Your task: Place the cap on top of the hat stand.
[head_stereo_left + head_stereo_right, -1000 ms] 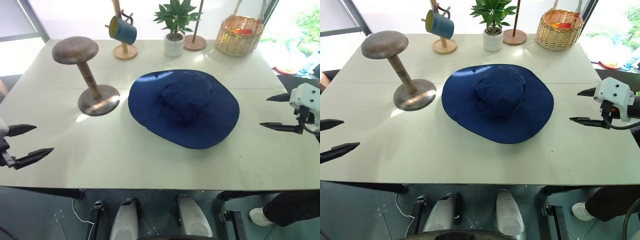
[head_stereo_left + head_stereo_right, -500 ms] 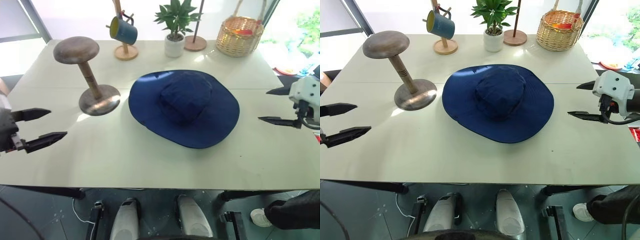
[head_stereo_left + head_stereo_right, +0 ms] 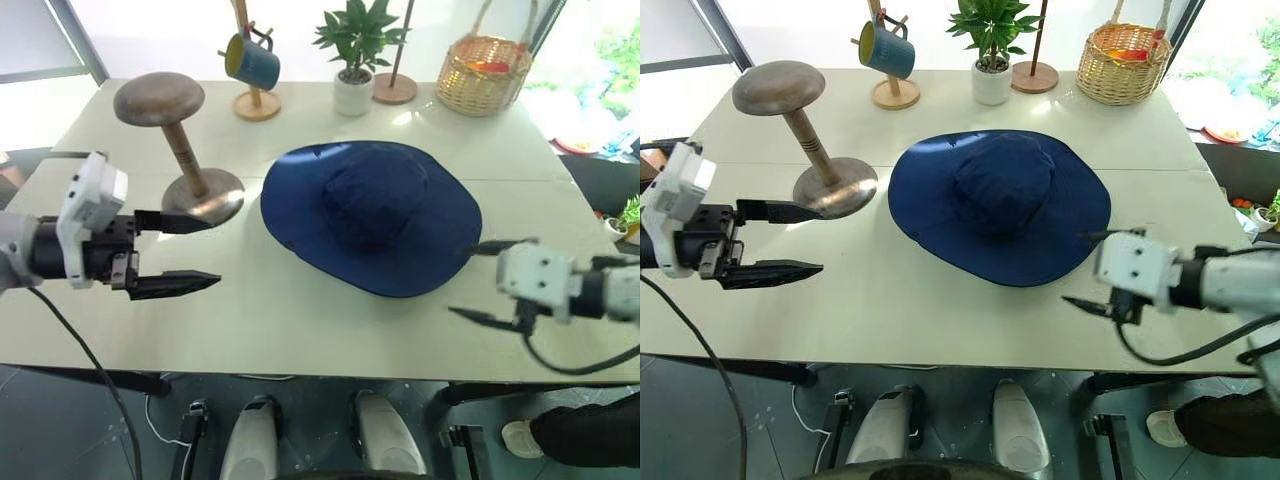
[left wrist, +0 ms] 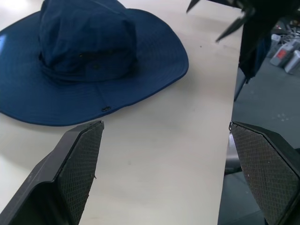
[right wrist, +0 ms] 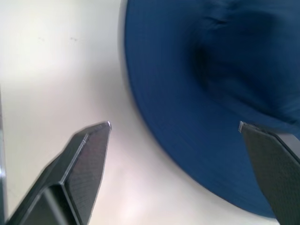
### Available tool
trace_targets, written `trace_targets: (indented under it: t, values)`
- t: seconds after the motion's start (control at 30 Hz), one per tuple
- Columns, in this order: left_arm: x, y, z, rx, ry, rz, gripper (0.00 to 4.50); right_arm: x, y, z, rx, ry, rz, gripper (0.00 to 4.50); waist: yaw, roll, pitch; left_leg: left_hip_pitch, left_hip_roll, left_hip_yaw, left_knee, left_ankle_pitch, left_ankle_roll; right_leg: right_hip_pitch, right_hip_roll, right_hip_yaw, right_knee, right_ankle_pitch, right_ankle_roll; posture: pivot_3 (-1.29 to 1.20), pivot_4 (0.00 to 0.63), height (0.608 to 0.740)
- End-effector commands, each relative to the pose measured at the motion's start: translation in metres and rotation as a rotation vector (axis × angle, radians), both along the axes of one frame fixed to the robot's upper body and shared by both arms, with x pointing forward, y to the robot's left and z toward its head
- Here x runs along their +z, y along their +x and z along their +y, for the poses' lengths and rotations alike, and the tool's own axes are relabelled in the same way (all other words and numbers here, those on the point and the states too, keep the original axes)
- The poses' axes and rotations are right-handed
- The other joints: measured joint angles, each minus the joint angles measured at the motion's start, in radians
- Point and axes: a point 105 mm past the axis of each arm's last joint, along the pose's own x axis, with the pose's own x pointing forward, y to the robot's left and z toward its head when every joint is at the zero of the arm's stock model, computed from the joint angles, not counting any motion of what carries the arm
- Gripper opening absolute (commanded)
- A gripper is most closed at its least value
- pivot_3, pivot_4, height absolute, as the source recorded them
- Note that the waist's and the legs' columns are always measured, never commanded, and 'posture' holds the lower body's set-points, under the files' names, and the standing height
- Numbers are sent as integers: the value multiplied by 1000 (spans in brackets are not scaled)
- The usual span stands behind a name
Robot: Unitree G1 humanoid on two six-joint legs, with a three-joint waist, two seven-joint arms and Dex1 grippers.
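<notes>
the cap (image 3: 372, 215) lies flat, crown up, brim spread out on the table (image 3: 300, 320), about the middle. the hat stand (image 3: 178, 150) is upright to the cap's left, its round base just beside the brim edge but apart from it, its top bare.

left gripper (image 3: 190, 252) is over the table left of the cap, fingers pointing right toward it, jaws wide apart, nothing between them. its upper finger tip sits in front of the stand's base in the head view; contact can't be told. there is a clear gap of bare table between the fingertips and the brim. in the left wrist view the cap (image 4: 89, 56) is ahead of the spread fingers (image 4: 75, 159), not touching.

right gripper (image 3: 475, 280) is at the cap's right front, near the table's front edge, fingers pointing left, jaws wide apart and empty. its upper finger tip is right at the brim's edge, the lower one over bare table. in the right wrist view the brim (image 5: 187, 140) lies between and beyond the two fingers (image 5: 84, 154).

along the back edge: mug tree with blue mug (image 3: 252, 62), potted plant (image 3: 356, 60), thin pole on round base (image 3: 395, 85), wicker basket (image 3: 484, 70).
</notes>
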Motion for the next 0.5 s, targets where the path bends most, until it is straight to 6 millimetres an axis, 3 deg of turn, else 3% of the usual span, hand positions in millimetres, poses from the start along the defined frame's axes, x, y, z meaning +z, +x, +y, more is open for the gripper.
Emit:
trace_targets:
  t: [0.03, 0.4, 0.5]
  values:
    - [6, 2, -3, -33, 8, -31, 4476, -11, 0, 11, 5, -46, -74, 4500, 3, 0, 0, 0, 0, 0, 0, 0, 0, 0, 0, 0, 0, 0, 0, 0, 150, 738]
    - [8, 0, -6, -61, 26, -26, 4476, -63, 46, 38, -39, -72, -240, 4500, 2, -3, -1, 0, 0, 0, 0, 0, 0, 0, 0, 0, 0, 0, -1, 0, 150, 738]
    - [8, 1, -5, -53, 30, -33, 4476, -74, 57, 54, -55, -2, -219, 4500, -3, -9, -5, 1, 0, 0, 0, 0, 0, 1, 1, 0, 0, 0, -1, 0, 150, 738]
